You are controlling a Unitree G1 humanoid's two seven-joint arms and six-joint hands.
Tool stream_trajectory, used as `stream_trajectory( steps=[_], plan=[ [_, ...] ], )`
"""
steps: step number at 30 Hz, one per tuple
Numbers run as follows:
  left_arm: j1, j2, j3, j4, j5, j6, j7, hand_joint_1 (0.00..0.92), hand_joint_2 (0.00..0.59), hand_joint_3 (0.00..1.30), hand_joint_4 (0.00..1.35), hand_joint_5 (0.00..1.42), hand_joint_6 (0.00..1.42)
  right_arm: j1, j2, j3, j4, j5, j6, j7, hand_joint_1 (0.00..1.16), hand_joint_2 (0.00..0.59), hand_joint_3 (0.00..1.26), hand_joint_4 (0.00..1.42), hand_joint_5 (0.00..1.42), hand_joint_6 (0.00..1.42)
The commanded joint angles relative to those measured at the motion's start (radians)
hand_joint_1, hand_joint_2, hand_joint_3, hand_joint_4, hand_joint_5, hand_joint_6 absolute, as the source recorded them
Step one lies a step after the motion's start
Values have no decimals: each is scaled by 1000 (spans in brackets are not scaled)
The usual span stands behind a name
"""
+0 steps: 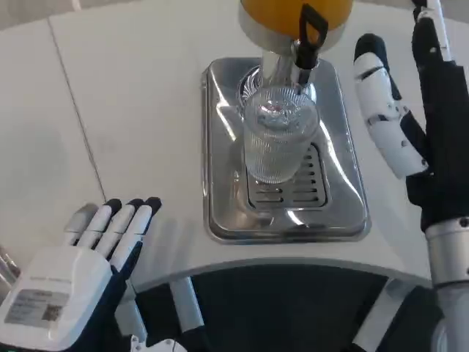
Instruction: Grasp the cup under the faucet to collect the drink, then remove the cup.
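Note:
A clear ribbed glass cup [278, 141] stands upright on the slotted drip grate of the steel dispenser base [220, 154], right under the faucet [306, 45] with its black lever. Above the faucet sits the tank of orange drink [282, 11]. The cup looks empty. My right hand [392, 117] hovers to the right of the cup, fingers extended and apart, raised well above the glass and holding nothing. My left hand [91, 253] hovers near the table's front left edge, fingers stretched out flat, far from the cup.
The white table [132, 110] spreads wide to the left of the dispenser. Its curved front edge runs just below the steel base. A seam in the tabletop slants down the left side.

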Motion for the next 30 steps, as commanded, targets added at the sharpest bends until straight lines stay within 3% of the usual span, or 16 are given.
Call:
stream_trajectory(
  steps=[1, 15, 20, 25, 30],
  plan=[
    [38, 5, -1, 10, -14, -16, -7, 0, 30, 0, 0, 0, 0, -28, 41, -14, 31, 62, 14, -15, 196, 519, 0, 0, 0, 0],
    [57, 3, 2, 13, -26, -11, -6, 0, 37, 0, 0, 0, 6, -122, 28, 1, 170, 177, -16, -32, 210, 516, 0, 0, 0, 0],
    [64, 2, 8, 15, -29, -9, -6, 0, 39, 0, 0, 0, 8, -151, 4, -5, 215, 220, -44, -18, 204, 516, 0, 0, 0, 0],
    [63, 2, 9, 21, -31, -10, -4, 0, 40, 0, 0, 0, 10, -152, -8, 0, 222, 249, -75, -15, 200, 516, 0, 0, 0, 0],
    [53, 1, 9, 27, -34, -11, -2, 0, 39, 0, 0, 0, 10, -149, -5, 44, 193, 247, -79, -3, 196, 516, 0, 0, 0, 0]
  ],
)
